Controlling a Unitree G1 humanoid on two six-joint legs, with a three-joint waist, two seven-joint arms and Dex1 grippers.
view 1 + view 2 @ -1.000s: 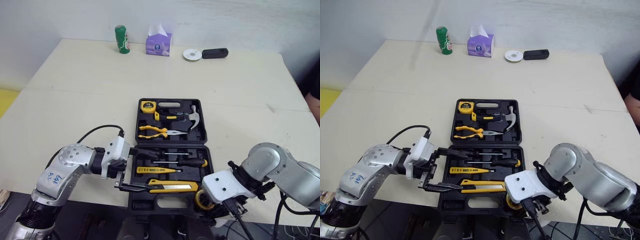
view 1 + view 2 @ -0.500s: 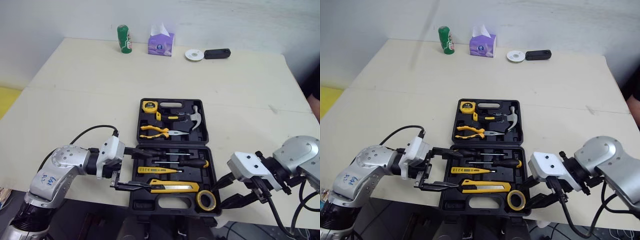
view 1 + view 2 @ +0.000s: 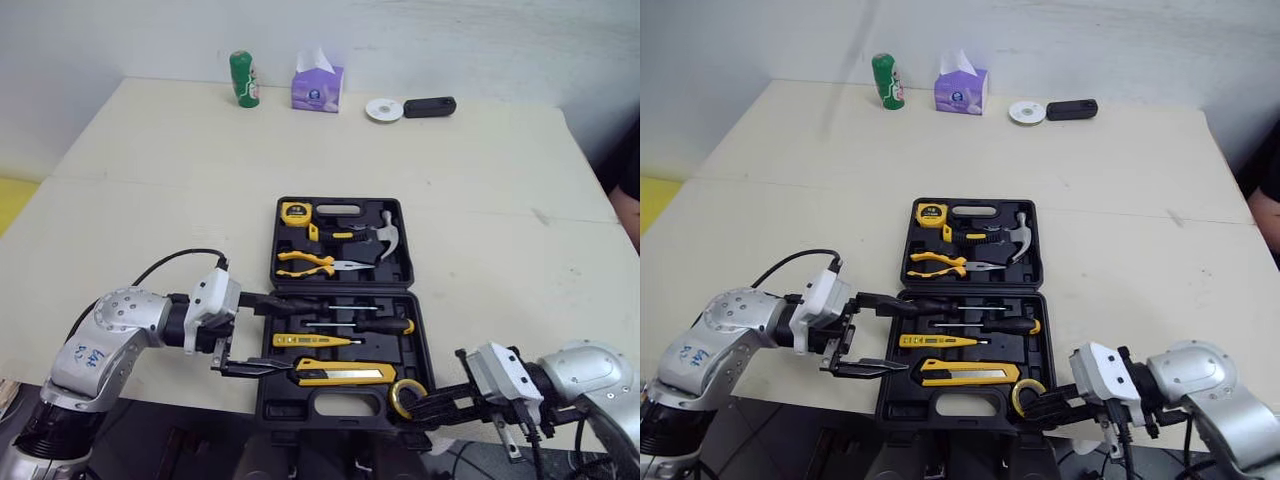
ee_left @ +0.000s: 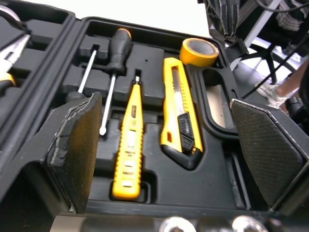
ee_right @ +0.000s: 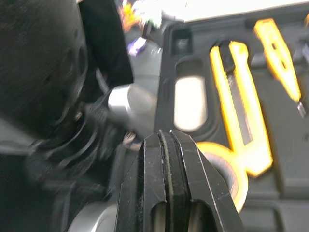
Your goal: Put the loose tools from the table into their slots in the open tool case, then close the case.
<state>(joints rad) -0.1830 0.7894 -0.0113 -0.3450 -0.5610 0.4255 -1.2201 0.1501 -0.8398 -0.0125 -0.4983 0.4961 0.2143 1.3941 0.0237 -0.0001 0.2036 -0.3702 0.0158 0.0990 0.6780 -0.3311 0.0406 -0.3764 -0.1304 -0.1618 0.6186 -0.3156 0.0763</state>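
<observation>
1 case (image 3: pixel 285 400) | 2 screwdrivers (image 3: pixel 385 325) | 1 hammer (image 3: pixel 388 235) | 1 pliers (image 3: pixel 305 262) | 1 knife (image 3: pixel 345 374)

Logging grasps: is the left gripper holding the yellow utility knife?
No, the left gripper has its fingers wide apart and empty, while the yellow utility knife lies in its slot in the black tool case.

Black tool case (image 3: pixel 300 405) lies open on the bench (image 3: pixel 150 200); yellow tape roll (image 3: pixel 407 397) sits in its near-right corner.
</observation>
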